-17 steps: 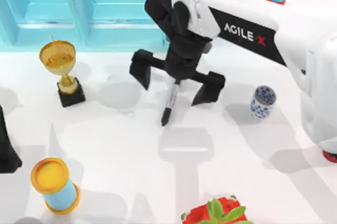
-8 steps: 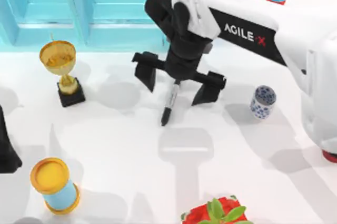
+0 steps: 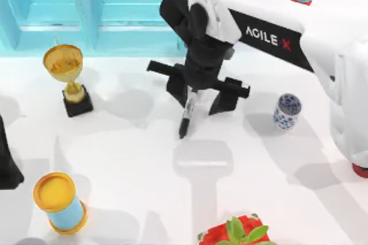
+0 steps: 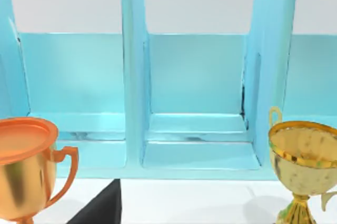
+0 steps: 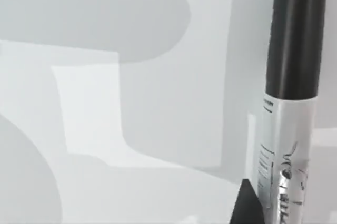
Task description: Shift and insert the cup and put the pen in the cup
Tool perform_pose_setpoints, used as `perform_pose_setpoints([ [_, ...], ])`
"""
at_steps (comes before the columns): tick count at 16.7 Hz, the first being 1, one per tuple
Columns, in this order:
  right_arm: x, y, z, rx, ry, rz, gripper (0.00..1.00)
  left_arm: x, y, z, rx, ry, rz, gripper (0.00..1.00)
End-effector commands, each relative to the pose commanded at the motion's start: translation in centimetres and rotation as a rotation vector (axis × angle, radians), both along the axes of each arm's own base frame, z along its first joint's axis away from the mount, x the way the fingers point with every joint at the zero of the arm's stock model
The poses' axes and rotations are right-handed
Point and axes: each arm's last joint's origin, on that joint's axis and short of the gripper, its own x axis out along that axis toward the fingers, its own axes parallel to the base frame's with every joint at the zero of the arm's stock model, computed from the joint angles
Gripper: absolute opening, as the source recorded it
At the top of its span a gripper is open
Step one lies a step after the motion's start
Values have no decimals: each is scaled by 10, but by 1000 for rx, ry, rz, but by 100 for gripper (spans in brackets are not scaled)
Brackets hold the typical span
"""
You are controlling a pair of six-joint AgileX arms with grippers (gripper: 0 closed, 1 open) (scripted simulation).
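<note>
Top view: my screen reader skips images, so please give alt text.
The right gripper straddles the pen lying mid-table, fingers open. The cup stands to its right; a gold trophy stands at left.

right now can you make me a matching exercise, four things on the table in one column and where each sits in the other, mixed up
Things:
1. pen
2. cup
3. gold trophy
4. light-blue cylinder

Places (top view):
A. near the table's left edge, toward the bottom
B. mid-table, between the fingers of the right gripper
C. at the left, in front of the blue shelf
D. at the right, apart from the gripper

Pairs: 1-B, 2-D, 3-C, 4-A
</note>
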Motion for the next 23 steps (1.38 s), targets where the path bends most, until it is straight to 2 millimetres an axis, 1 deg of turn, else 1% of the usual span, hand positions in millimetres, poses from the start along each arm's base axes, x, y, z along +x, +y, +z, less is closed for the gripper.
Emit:
perform_pose_setpoints([
  [1, 0, 0, 0, 0, 0, 0, 0, 0, 0, 0, 0, 0, 0, 100],
  [8, 0, 0, 0, 0, 0, 0, 0, 0, 0, 0, 0, 0, 0, 100],
  [9, -2, -11, 33, -35, -34, 17, 0, 0, 0, 0, 0, 0, 0, 100],
  [11, -7, -10, 36, -40, -26, 11, 0, 0, 0, 0, 0, 0, 0, 100],
  [13, -22, -6, 48, -48, -17, 14, 0, 0, 0, 0, 0, 0, 0, 100],
  [15, -41, -4, 73, -39, -29, 20, 0, 0, 0, 0, 0, 0, 0, 100],
  [17, -60, -9, 104, -27, -45, 15, 0, 0, 0, 0, 0, 0, 0, 100],
  [18, -71, -10, 116, -21, -52, 17, 0, 0, 0, 0, 0, 0, 0, 100],
  [19, -82, -10, 123, -21, -52, 23, 0, 0, 0, 0, 0, 0, 0, 100],
  [21, -99, -9, 131, -30, -39, 21, 0, 0, 0, 0, 0, 0, 0, 100],
  [23, -102, -10, 133, -35, -34, 17, 0, 0, 0, 0, 0, 0, 0, 100],
])
